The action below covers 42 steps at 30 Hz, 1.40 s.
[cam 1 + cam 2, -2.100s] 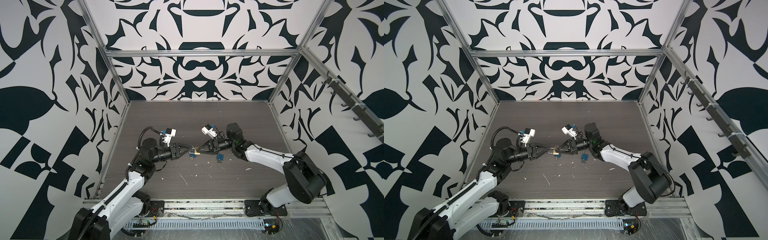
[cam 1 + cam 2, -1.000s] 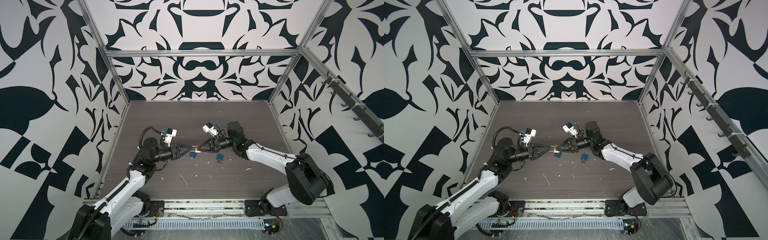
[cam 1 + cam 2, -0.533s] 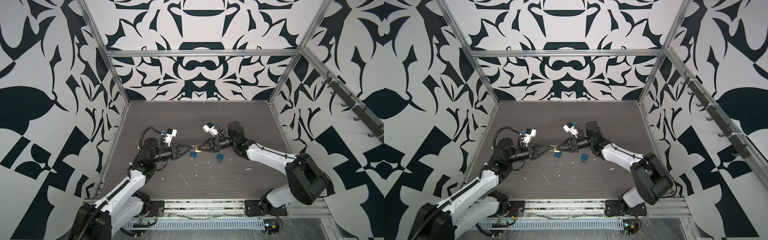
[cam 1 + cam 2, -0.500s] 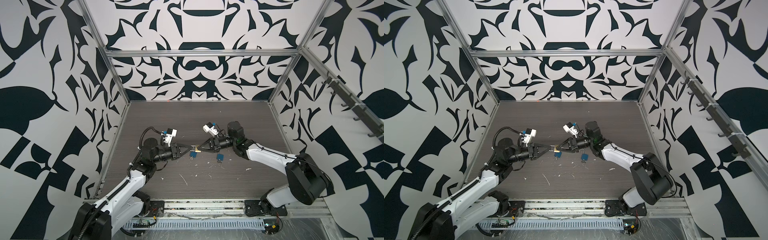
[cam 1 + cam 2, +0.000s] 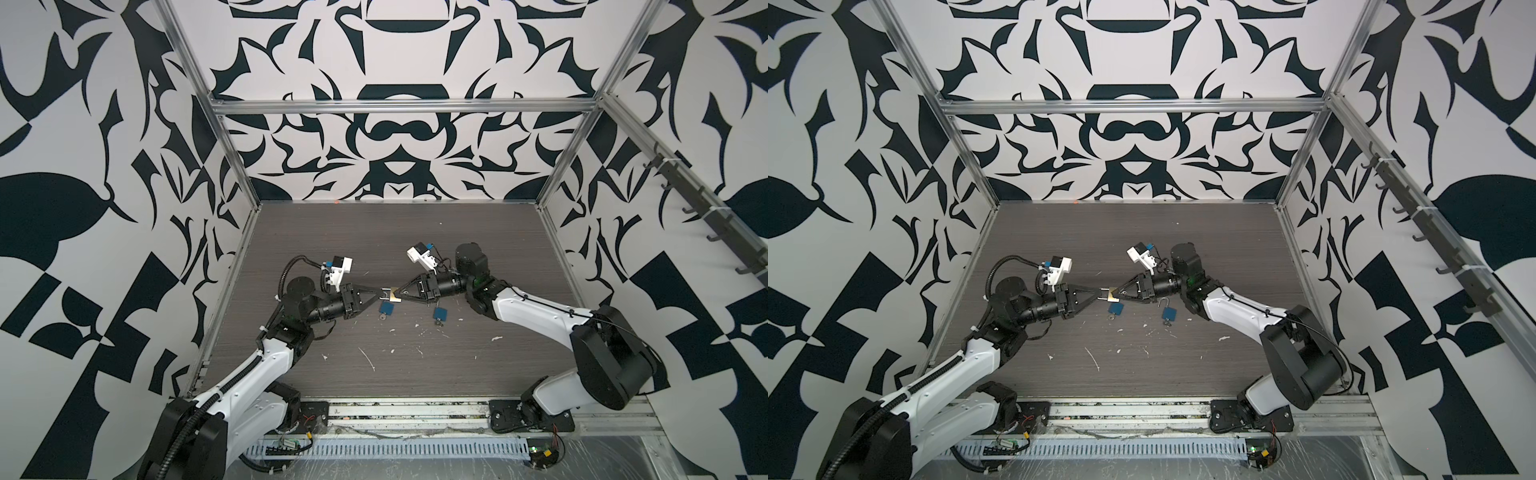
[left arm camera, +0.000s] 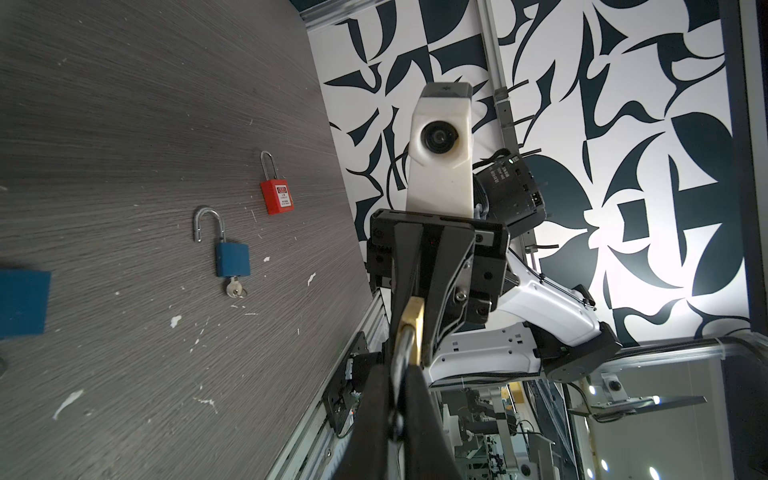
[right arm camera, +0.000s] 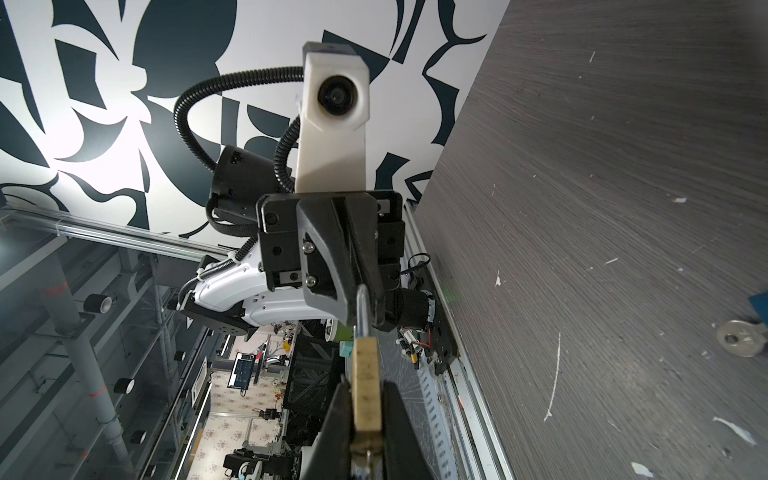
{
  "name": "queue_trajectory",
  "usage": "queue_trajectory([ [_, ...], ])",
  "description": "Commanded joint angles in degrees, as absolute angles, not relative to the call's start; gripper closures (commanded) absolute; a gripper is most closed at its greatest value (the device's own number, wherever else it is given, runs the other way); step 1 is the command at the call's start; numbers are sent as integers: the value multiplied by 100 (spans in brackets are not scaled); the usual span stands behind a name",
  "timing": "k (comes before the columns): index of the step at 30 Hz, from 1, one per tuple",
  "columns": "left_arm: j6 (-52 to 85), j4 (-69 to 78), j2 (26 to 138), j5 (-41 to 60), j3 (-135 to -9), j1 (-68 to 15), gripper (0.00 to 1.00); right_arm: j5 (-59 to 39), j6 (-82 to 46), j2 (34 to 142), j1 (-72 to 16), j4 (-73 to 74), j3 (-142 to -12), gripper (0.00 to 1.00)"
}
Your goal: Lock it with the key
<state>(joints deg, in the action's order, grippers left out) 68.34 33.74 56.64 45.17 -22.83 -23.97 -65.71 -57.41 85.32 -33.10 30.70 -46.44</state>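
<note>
Held at both ends: the small brass padlock (image 5: 390, 294), in the air above the middle of the dark wood-grain table (image 5: 374, 232).
The left gripper (image 5: 382, 292) has just pinched together on its steel shackle (image 6: 400, 353); the right gripper (image 5: 399, 294) is clamped on the brass body. So braced, the shackle can likely be pushed home. Its key I cannot make out.

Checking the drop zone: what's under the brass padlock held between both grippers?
A blue padlock with its key lies on the table roughly below the brass padlock. Its shackle is partly hidden from view.
</note>
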Motion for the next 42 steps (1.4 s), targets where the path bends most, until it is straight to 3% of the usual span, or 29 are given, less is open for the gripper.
queue_trajectory([
  [1,6809,3537,5625,4632,-2180,-2443,100,-6339,-5625,8530,-3393,3481,-4763,100],
  [42,6664,4088,5896,4521,-2242,-3122,100,-5805,-5372,9261,-3876,3333,-5581,100],
])
